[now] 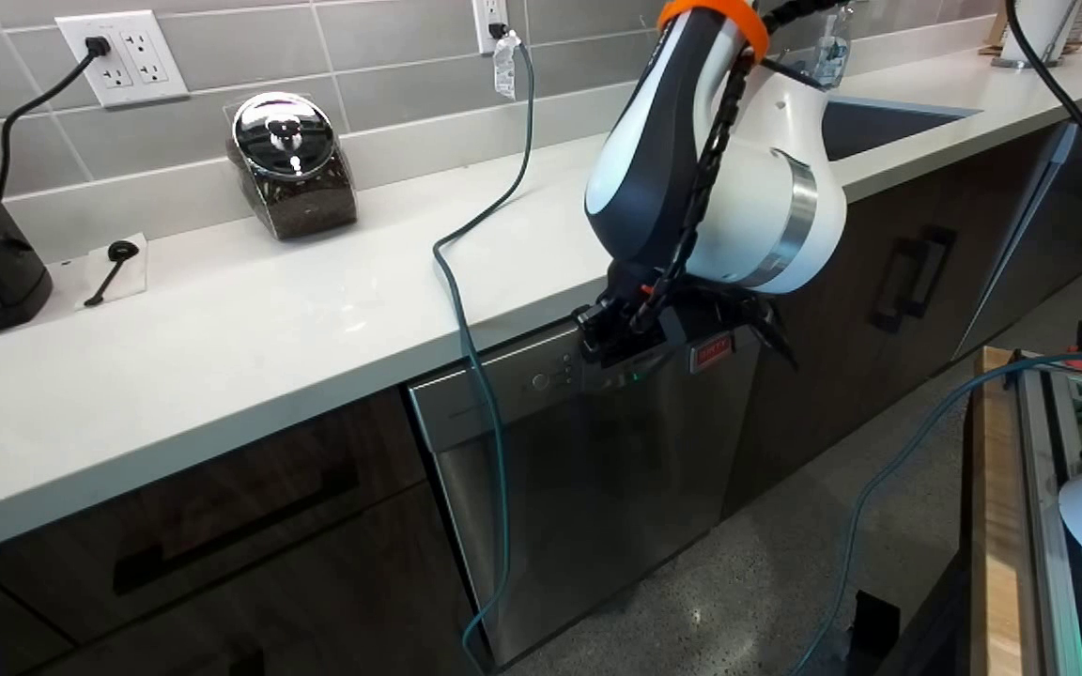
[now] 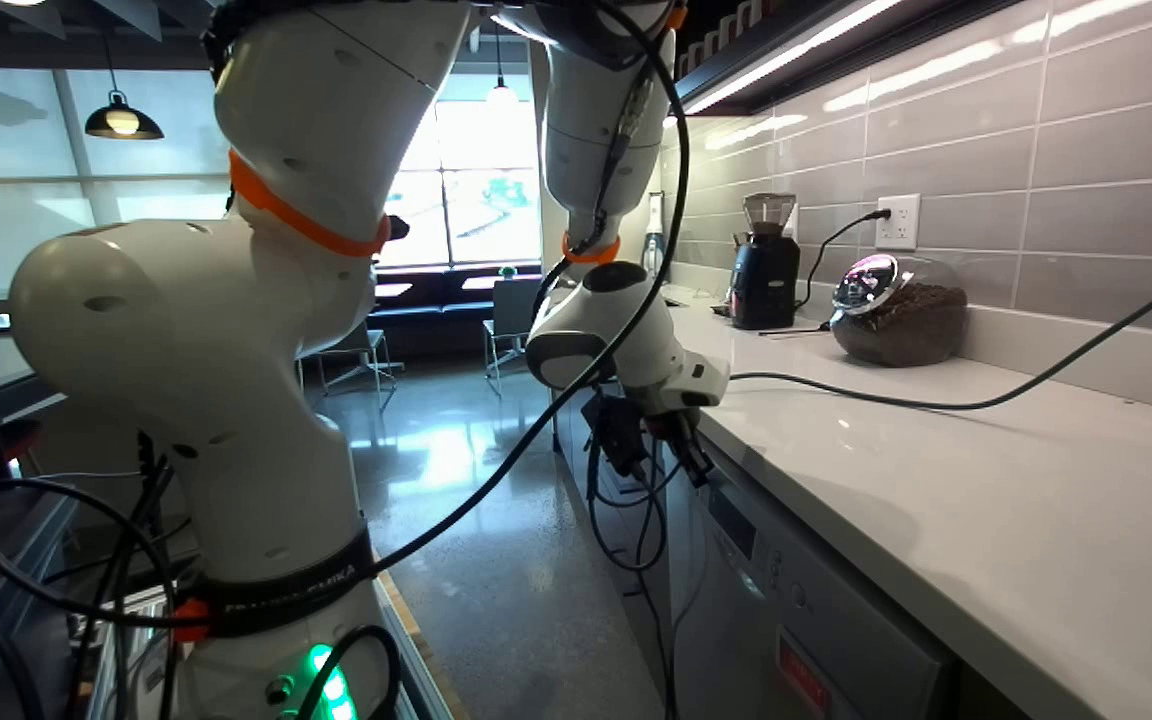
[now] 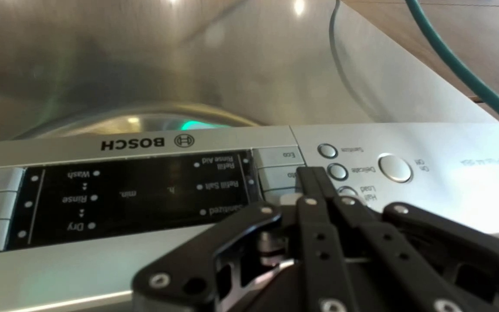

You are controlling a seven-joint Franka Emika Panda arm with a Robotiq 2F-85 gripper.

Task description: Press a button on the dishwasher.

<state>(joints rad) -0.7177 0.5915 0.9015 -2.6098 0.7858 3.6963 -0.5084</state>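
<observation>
one gripper (image 3: 317,172), fingers (image 3: 309,184) together and holding nothing, is just off the front edge of the counter (image 1: 316,282). the dishwasher (image 1: 588,507) is under the counter, ahead of the fingers, its button strip (image 1: 536,399) running lengthwise along that edge; touching or not, i cannot tell. a cable (image 1: 502,469) drapes over the counter, seemingly out of the way; a jar (image 1: 297,183) stands farther back on it.

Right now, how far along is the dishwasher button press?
Done: the gripper is shut and at the dishwasher, by its control strip.
In hand: lining up, it seems; in the wrist view the fingertips appear beside the Delicate button, though contact can't be told.
Left: probably the press itself; the display shows no digits, so nothing there confirms one.
</observation>
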